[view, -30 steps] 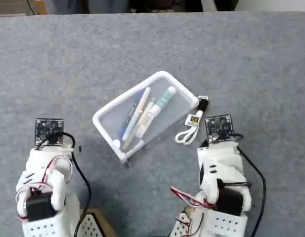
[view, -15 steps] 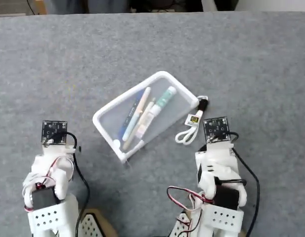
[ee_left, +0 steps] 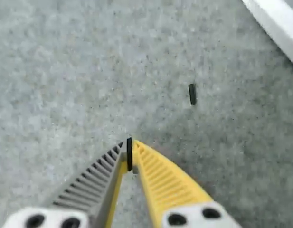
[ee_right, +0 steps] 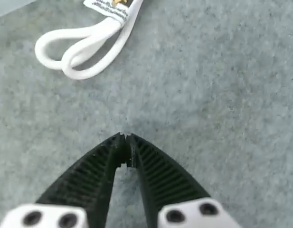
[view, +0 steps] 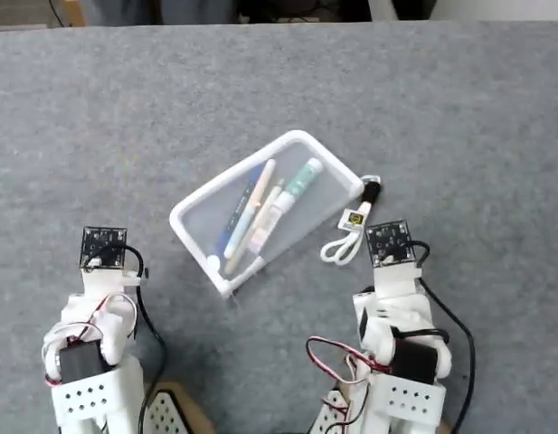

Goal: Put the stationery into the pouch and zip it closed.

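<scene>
A translucent white pouch [view: 265, 210] lies tilted mid-table with several pens [view: 259, 217] inside it. Its white cord loop [view: 336, 249] with a small tag [view: 354, 218] trails off the right end; the loop [ee_right: 84, 47] also appears in the right wrist view. My left gripper [ee_left: 129, 154] is shut, empty, over bare carpet near the pouch's edge [ee_left: 274, 26]. My right gripper [ee_right: 125, 149] is shut, empty, just short of the cord loop. In the high view both arms sit at the near edge, the left arm [view: 102, 262] and the right arm [view: 392, 253].
Grey carpet-like table surface [view: 441, 117] spreads all around the pouch. A small black fleck [ee_left: 192, 94] lies on the carpet ahead of the left gripper. A wooden corner [view: 174, 411] shows at the near edge between the arms.
Both arms have shifted only slightly. The pouch and cord have not moved.
</scene>
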You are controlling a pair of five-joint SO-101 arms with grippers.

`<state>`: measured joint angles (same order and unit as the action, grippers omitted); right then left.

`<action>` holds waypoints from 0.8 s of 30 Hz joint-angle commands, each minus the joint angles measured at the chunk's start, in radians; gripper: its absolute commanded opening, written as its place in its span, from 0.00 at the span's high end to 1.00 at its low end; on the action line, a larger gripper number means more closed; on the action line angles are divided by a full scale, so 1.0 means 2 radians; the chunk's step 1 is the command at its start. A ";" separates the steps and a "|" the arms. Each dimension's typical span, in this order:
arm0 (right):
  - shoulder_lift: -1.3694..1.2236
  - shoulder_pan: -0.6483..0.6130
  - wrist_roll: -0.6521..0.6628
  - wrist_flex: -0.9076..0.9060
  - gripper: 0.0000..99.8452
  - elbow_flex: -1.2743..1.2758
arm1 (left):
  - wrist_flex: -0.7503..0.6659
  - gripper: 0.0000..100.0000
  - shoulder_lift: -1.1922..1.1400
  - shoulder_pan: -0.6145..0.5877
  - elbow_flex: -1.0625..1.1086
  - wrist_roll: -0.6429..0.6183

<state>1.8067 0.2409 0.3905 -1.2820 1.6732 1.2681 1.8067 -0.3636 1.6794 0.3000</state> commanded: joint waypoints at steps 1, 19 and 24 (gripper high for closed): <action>0.019 0.005 -0.002 -0.002 0.99 0.007 | 0.004 0.97 0.005 -0.003 0.010 0.002; 0.019 0.005 -0.002 -0.002 0.99 0.007 | 0.004 0.97 0.005 0.000 0.010 0.003; 0.019 0.005 -0.002 -0.002 0.99 0.007 | 0.004 0.97 0.005 0.002 0.010 0.004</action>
<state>1.8067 0.2409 0.3905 -1.2820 1.6732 1.2681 1.8067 -0.3636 1.6794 0.3000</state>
